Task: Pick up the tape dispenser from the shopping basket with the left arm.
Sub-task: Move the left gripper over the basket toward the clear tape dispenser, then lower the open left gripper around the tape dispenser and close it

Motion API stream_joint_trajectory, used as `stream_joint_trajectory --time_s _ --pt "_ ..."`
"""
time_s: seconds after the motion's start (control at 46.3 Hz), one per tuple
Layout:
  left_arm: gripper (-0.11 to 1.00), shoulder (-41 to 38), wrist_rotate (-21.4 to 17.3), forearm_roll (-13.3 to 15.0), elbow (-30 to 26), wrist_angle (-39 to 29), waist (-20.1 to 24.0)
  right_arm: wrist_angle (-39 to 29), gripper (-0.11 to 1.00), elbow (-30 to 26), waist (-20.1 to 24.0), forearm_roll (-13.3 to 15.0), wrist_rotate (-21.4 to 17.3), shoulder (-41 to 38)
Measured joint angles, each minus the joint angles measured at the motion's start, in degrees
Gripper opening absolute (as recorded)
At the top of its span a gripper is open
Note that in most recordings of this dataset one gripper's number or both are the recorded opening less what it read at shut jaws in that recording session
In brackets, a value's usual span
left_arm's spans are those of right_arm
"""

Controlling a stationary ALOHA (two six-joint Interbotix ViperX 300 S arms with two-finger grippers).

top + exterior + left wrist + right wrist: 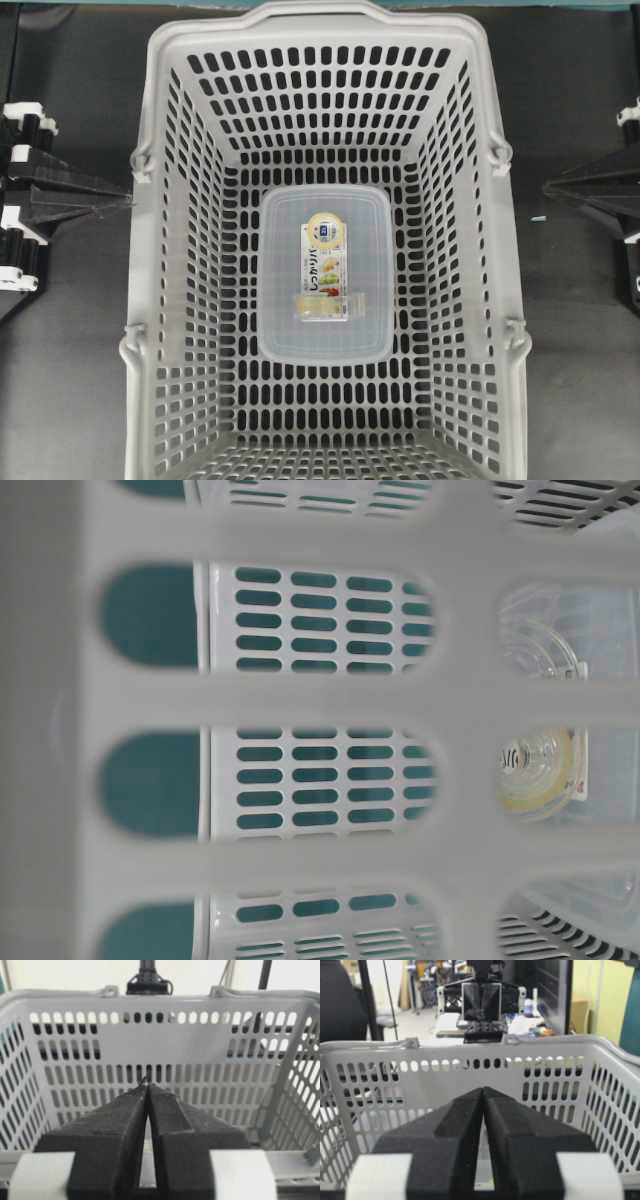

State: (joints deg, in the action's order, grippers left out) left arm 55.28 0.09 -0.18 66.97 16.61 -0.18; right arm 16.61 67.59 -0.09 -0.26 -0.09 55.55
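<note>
The tape dispenser (325,272) lies on a flat translucent box with a white-yellow label, on the floor of the light-grey shopping basket (160,120), near its middle. Part of it shows through the slots in the table-level view (540,770). My left gripper (125,200) sits outside the basket's left wall, tips touching, empty; in its wrist view (146,1085) the tips meet in front of the basket wall (165,1055). My right gripper (548,188) sits outside the right wall, also shut and empty (483,1091). The dispenser is hidden in both wrist views.
The basket fills most of the dark table (60,380). Its handles lie folded down on the rim (330,12). The basket walls stand between each gripper and the dispenser. Beyond the basket in the right wrist view is the opposite arm (481,995).
</note>
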Motion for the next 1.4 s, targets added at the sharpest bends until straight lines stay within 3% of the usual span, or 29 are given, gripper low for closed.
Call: stream_joint_trajectory --time_s 0.086,0.281,0.713,0.799,1.016,1.08,1.21,1.296,1.404 --pt "0.00 -0.5 1.1 -1.1 -1.5 -2.1 0.0 -0.2 0.00 0.0 0.1 0.0 -0.2 -0.1" --pt "0.00 -4.6 3.6 -2.0 -9.7 -12.6 -0.4 -4.0 0.00 0.0 0.4 0.0 -0.5 0.1" --pt "0.00 -22.9 3.9 -2.2 -31.9 -39.6 -5.4 -13.2 0.03 -1.1 0.6 -0.1 -0.5 0.8" --pt "0.00 -27.0 4.0 -2.1 -35.9 -44.2 -5.6 -13.5 0.15 -1.0 0.7 -0.2 -0.5 1.0" --pt "0.00 -37.1 4.1 -2.2 -45.2 -51.9 -5.7 -13.9 0.69 -1.1 0.7 -0.1 -0.5 1.3" --pt "0.00 -39.6 4.1 -2.2 -47.5 -53.7 -5.7 -13.9 0.75 -1.1 0.6 -0.1 -0.5 1.3" --pt "0.01 -43.5 4.1 -2.2 -50.7 -57.1 -5.8 -13.9 0.73 -1.1 0.5 -0.1 -0.5 1.6" --pt "0.12 -46.2 4.6 -2.1 -52.6 -59.0 -5.8 -13.8 0.72 -1.1 0.3 -0.1 -0.5 1.8" --pt "0.44 -49.4 5.4 -2.1 -54.6 -61.0 -6.0 -13.8 0.72 -1.1 0.4 -0.1 -0.5 2.1"
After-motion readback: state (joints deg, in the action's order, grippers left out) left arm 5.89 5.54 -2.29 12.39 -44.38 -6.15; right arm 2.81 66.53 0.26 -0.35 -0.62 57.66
